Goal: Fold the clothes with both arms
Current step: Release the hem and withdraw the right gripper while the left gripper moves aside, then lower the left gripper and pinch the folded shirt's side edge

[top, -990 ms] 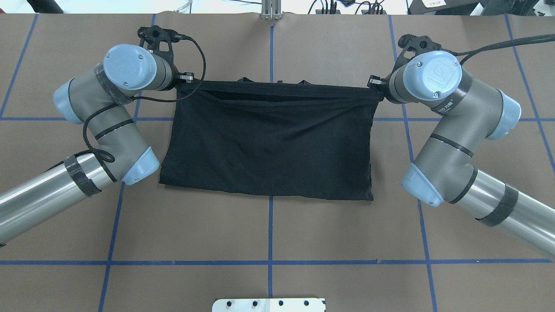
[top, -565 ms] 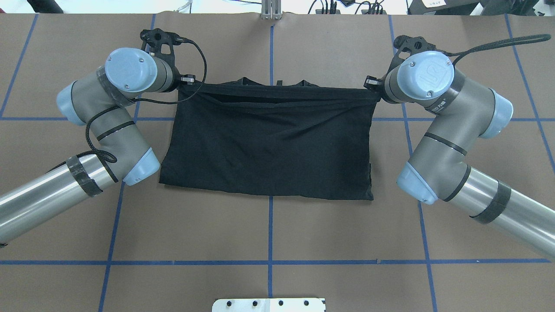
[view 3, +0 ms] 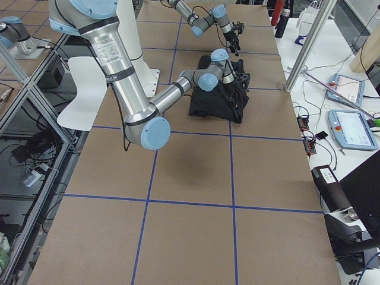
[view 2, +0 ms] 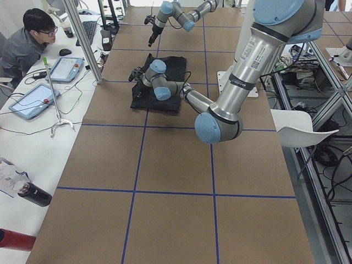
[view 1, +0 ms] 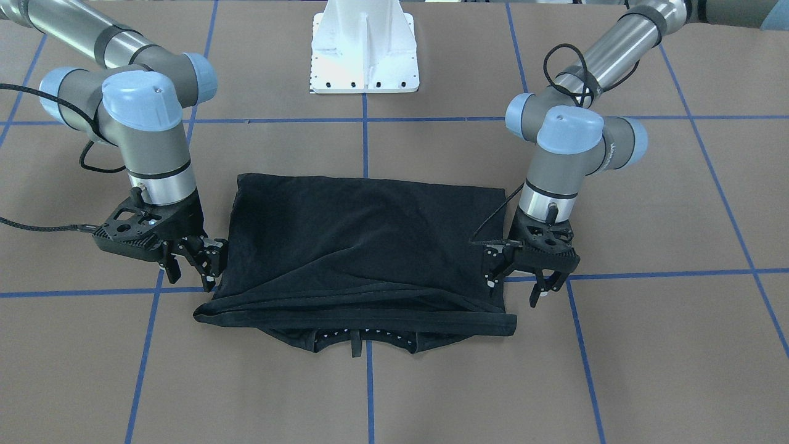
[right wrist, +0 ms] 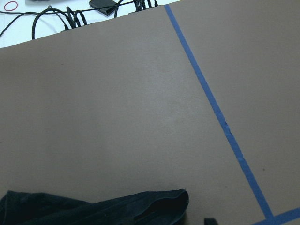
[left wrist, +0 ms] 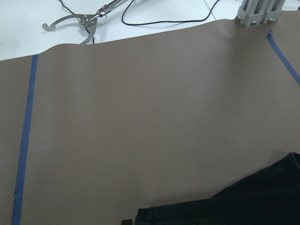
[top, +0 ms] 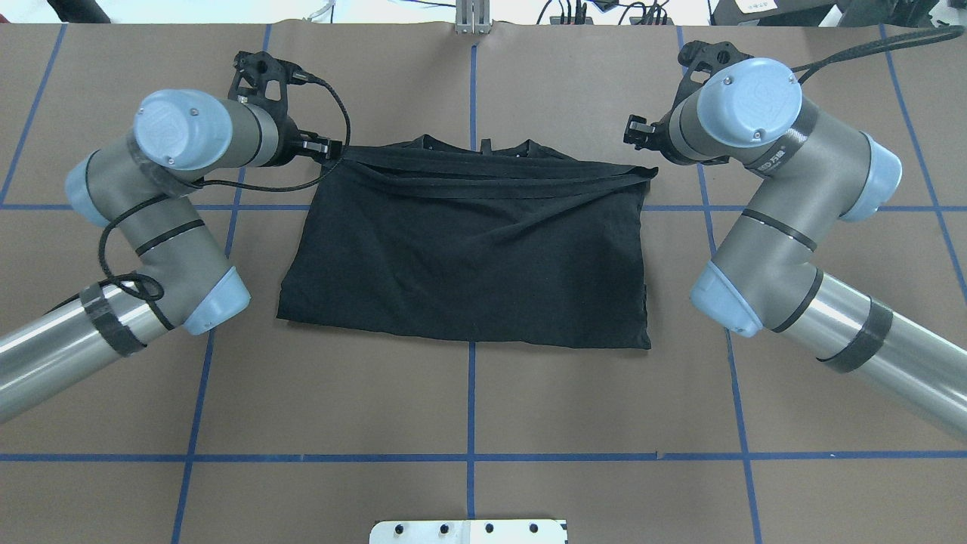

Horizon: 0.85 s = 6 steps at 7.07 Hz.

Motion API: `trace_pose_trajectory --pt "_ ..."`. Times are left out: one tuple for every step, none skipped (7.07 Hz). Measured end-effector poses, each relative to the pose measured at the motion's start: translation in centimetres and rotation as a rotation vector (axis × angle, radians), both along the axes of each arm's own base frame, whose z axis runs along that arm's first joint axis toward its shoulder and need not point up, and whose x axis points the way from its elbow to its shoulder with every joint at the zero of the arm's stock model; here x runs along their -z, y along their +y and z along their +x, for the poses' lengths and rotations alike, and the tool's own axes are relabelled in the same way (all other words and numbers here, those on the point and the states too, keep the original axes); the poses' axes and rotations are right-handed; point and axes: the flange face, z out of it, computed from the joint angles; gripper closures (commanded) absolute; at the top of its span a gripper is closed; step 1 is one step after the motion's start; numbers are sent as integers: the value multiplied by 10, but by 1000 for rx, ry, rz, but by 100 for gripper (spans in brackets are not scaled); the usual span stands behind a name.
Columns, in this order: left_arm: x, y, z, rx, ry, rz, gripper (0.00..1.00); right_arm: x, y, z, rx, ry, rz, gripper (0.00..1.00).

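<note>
— T-shirt (top: 468, 257) first: where does it lie?

— Flat on the brown tabletop (top: 468, 400), centred on the middle tape line and folded over into a wide black rectangle. The edge toward the robot is neat. Along the far edge the layers sit in loose bands, and the collar (view 1: 354, 339) pokes out from under them.

— And the left gripper (view 1: 513, 291)?

— Low at the shirt's far corner on the robot's left, jaws spread apart and clamping nothing. In the front-facing view one finger (view 1: 491, 277) overlaps the shirt's side edge while the other stands outside it, over bare tabletop. Whether it touches the cloth, I cannot tell.

— The right gripper (view 1: 191, 279)?

— Also spread wide and holding nothing, just beside the opposite far corner. From overhead it stands a little apart from the cloth. Its wrist camera shows the rolled end of the fold near a fingertip, with a strip of bare tabletop between them.

— Anything else around?

— Blue tape lines (top: 468, 457) grid the tabletop, and the white base pedestal (view 1: 365, 55) stands on the robot's side, well apart from the shirt.
</note>
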Motion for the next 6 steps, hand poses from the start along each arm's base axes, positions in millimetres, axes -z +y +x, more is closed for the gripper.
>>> trace_pose_trajectory --pt "0 24 -23 -42 10 39 0 4 0 16 45 -11 14 0" --pt "-5 50 -43 -100 29 44 0 4 4 27 75 -16 26 0" --pt "-19 72 -55 -159 57 24 0 5 8 33 88 -20 33 0" --pt "-38 94 -63 -188 108 7 0 4 12 37 93 -23 37 0" --pt "-56 117 -64 -199 176 -19 0 3 16 40 95 -27 40 0" --pt "-69 143 -50 -213 233 -69 1 4 18 43 95 -29 44 0"
